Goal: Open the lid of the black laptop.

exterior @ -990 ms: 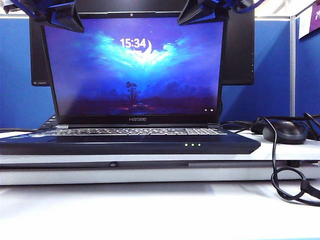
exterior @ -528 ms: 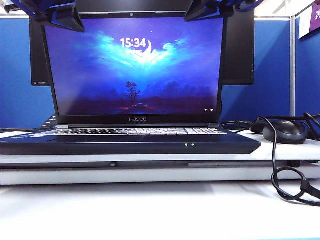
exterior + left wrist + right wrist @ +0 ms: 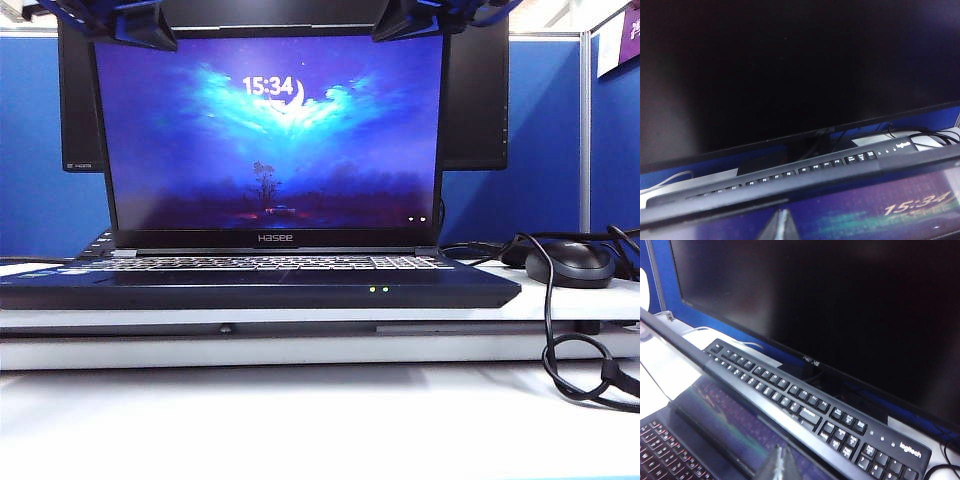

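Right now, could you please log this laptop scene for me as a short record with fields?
laptop: black laptop on the white desk, two green lights lit on the front edge
lid: the lid open, near upright, screen showing 15:34
left gripper: left gripper at the lid's top left corner; shut
right gripper: right gripper at the lid's top right corner; shut
behind: ASUS monitor, dark; separate keyboard
right of laptop: black mouse, cable

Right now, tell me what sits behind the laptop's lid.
Behind the lid sit a separate black keyboard and a dark monitor. The lid covers most of both from the front. Left hand and right hand are at its top corners.
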{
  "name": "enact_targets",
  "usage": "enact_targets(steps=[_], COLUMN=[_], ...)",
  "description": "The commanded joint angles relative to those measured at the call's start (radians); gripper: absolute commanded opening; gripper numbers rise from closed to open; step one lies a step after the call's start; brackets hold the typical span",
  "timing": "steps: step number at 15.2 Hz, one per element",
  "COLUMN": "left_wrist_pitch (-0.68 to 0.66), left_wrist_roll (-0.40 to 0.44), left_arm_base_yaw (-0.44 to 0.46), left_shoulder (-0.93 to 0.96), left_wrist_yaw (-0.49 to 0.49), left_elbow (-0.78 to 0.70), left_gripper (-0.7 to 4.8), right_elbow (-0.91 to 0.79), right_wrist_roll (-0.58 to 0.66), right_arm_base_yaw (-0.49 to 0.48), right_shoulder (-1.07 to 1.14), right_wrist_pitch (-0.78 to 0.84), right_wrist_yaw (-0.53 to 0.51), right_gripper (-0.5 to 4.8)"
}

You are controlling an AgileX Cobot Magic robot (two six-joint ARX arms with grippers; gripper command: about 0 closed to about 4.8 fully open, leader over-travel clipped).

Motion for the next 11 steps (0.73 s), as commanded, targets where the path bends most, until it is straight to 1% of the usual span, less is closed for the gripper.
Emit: enact_targets(steps=[1, 6, 11], left_wrist_pitch=[0.072, 0.110, 0.164], left_wrist_roll=[0.013, 0.006, 0.006], left_arm_base_yaw=[0.027, 0.089, 0.091], left_shoulder=[0.014, 0.043, 0.098], left_wrist_yaw=[-0.002, 0.048, 0.074], left_elbow=[0.012, 0.016, 0.026], left_gripper=[-0.04, -0.04, -0.04], right_elbow=[0.008, 0.029, 0.095], right_wrist_roll=[-0.003, -0.003, -0.008], right_arm_base_yaw=[-0.008, -0.037, -0.058], right_shoulder=[0.015, 0.062, 0.123], right_wrist_pitch=[0.045, 0.075, 0.074], right_wrist_yaw=[0.015, 0.026, 0.032], right_gripper=[-0.01, -0.02, -0.02])
